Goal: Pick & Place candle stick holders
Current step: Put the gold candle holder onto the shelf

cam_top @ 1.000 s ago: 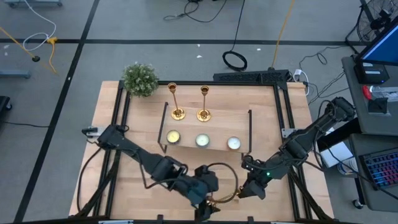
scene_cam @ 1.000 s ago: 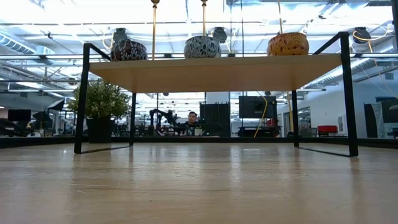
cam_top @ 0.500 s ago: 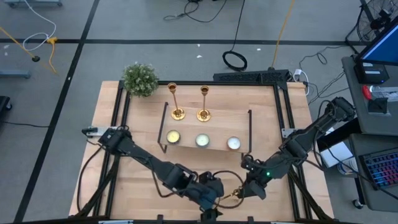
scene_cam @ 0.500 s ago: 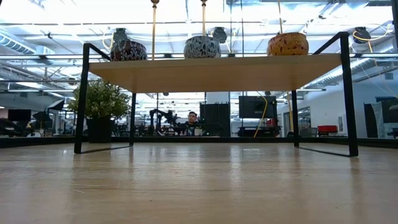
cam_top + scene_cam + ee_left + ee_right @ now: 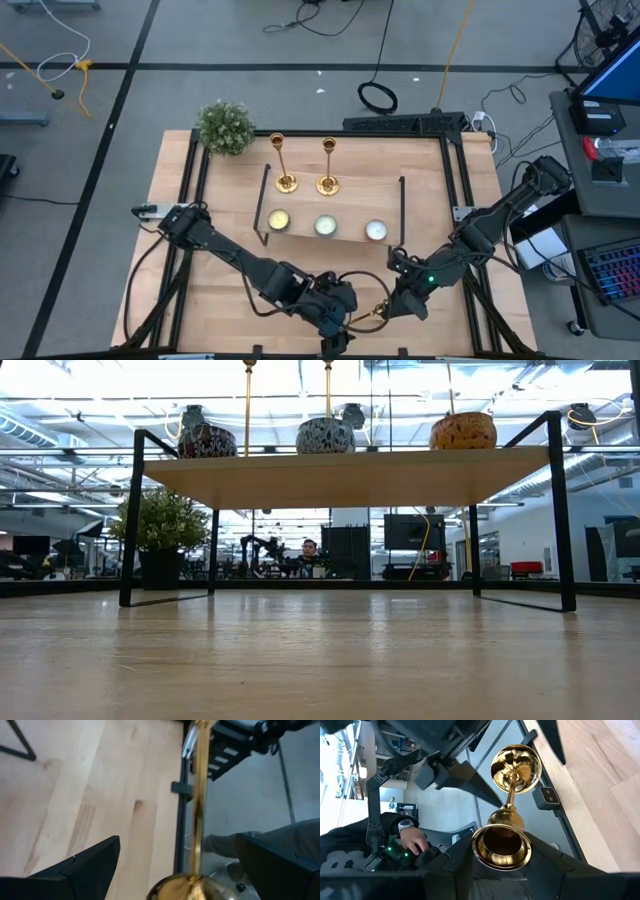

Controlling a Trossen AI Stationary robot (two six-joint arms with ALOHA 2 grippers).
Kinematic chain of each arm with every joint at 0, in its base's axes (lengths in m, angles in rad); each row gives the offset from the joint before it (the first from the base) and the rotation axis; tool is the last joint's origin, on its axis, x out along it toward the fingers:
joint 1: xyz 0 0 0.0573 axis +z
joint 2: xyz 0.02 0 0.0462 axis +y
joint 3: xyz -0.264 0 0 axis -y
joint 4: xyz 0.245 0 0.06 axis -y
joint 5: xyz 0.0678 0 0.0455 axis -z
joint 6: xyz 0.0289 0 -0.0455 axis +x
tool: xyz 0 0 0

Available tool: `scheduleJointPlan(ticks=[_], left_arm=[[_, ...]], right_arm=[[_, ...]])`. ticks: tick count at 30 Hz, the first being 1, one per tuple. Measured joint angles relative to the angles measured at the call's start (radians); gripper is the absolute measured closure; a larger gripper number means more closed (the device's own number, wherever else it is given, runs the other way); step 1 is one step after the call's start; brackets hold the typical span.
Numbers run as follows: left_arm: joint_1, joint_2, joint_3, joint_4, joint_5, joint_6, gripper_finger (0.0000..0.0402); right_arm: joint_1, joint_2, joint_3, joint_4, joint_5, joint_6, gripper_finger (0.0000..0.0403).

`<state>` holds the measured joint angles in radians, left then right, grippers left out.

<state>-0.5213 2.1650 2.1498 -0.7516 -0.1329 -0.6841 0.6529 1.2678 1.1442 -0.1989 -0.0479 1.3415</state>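
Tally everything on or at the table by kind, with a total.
Gold candle stick holders: 3, two standing on the shelf, one held by the right gripper near the left gripper
Tealight candles: 3
Wooden shelf: 1
Potted plant: 1
Total: 8

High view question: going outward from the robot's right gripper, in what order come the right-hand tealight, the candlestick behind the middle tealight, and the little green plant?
From the right gripper:
1. Right-hand tealight, on the shelf.
2. Candlestick, behind the middle tealight.
3. Green plant, table's far left corner.
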Motion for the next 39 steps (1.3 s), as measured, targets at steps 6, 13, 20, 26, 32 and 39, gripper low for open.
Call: scheduleJointPlan(ticks=[6,13,20,26,32,39], left_arm=[[-0.002,0.0,0.0,-0.014,0.001,-0.021,0.0005],[-0.005,0.0,0.0,-0.014,0.011,-0.044,0.0005],[-0.005,0.0,0.0,-0.012,0.017,-0.044,0.0014],[-0.003,0.0,0.0,-0.012,0.02,-0.038,0.0114],[0.0,0.0,0.0,-0.01,0.03,-0.009,0.0248],[0.013,0.0,0.0,-0.007,0.096,0.014,0.0381]], right_arm=[[0.0,0.0,0.0,0.0,0.0,0.001,0.0259],[0.0,0.0,0.0,0.0,0.0,0.001,0.0258],[0.0,0.0,0.0,0.0,-0.003,0.0,0.026],[0.001,0.0,0.0,0.0,-0.004,0.0,0.0257],[0.001,0.0,0.0,0.0,-0.004,-0.004,0.026],[0.0,0.0,0.0,-0.002,-0.001,-0.011,0.0257]])
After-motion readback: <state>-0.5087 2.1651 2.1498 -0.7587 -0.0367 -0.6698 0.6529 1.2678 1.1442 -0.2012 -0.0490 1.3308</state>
